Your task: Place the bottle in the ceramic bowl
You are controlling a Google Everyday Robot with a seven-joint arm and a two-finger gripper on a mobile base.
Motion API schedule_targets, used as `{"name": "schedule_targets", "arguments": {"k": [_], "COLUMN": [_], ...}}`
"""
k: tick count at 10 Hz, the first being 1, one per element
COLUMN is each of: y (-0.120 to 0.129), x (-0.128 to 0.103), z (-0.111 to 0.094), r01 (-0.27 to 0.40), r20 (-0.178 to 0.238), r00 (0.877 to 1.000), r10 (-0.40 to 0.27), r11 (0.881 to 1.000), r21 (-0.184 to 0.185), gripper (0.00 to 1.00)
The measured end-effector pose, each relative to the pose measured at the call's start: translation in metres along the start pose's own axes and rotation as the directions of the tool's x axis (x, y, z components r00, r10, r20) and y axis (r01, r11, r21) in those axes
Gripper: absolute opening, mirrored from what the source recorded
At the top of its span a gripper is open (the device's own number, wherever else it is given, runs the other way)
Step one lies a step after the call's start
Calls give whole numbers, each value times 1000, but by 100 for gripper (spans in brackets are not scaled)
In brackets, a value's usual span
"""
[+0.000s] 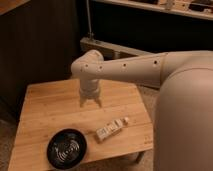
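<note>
Fingers (83, 102) on your gripper (90, 104) hang spread apart, tips down, nothing between them. The gripper hovers over the middle of the wooden table (45, 107); it looks clear of the surface, though the gap under the tips is hard to judge from this angle.

Your coming move turns on where the bottle (111, 129) lies from those tips: toward the front edge of the table and a little to the right in the picture, near the gripper but not under it. It lies on its side, flat on the wood. Its long axis runs on a diagonal, the cap (126, 120) pointing up and right, the base pointing down and left toward the bowl (67, 147). So you would bring the gripper toward the front edge and slightly right, then turn the wrist so the fingers close across the squarish body, not along its length. As they hang now, the line between the two tips runs roughly left to right, which does not sit square to that diagonal.

Farther out, the bowl sits at the front left of the table, empty, near the bottle's base end but apart from it. You have one arm (130, 67), reaching in from the right, so the carry from bottle to bowl should be a short one to the left.
</note>
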Motion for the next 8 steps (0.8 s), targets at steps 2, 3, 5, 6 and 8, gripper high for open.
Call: {"name": "schedule_targets", "arguments": {"k": [2, 3, 5, 6, 8], "y": [-31, -38, -37, -36, -36], "x": [-9, -10, -10, -10, -9], "z": [-2, -3, -3, -3, -2], "r01": [-43, -48, -44, -44, -43], "r20": [19, 22, 23, 23, 23], "r00": [999, 999, 999, 999, 999], "r10": [44, 49, 46, 45, 44], "r11": [998, 997, 997, 997, 997], "r21": [-35, -52, -57, -57, -58], "gripper": [65, 65, 65, 65, 65]}}
